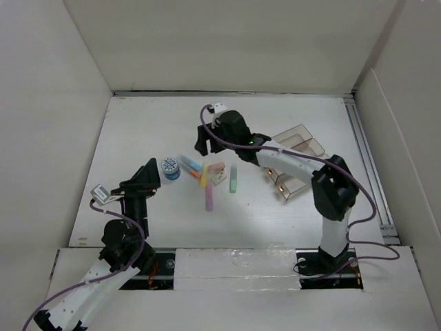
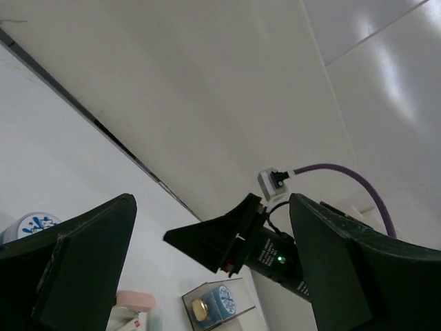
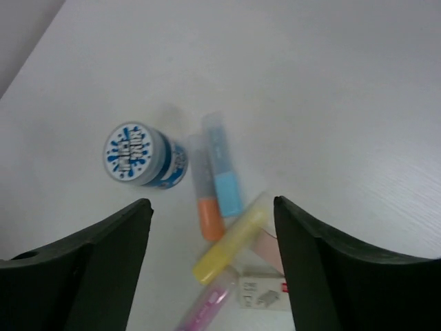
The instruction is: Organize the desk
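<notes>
Right gripper [image 3: 211,205] and left gripper [image 2: 212,200] are shown wide and empty; a blue marker [image 3: 226,189] pick is judged pending, requiring descent and closure.

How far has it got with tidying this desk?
Barely begun, it seems. Done: one blue jar is in the clear tray; the markers and the other little jar lie loose on the desk, away from the clear tray. In hand: nothing; the left gripper and right gripper are open and empty, the right above the markers. Left: putting the rest away.
</notes>
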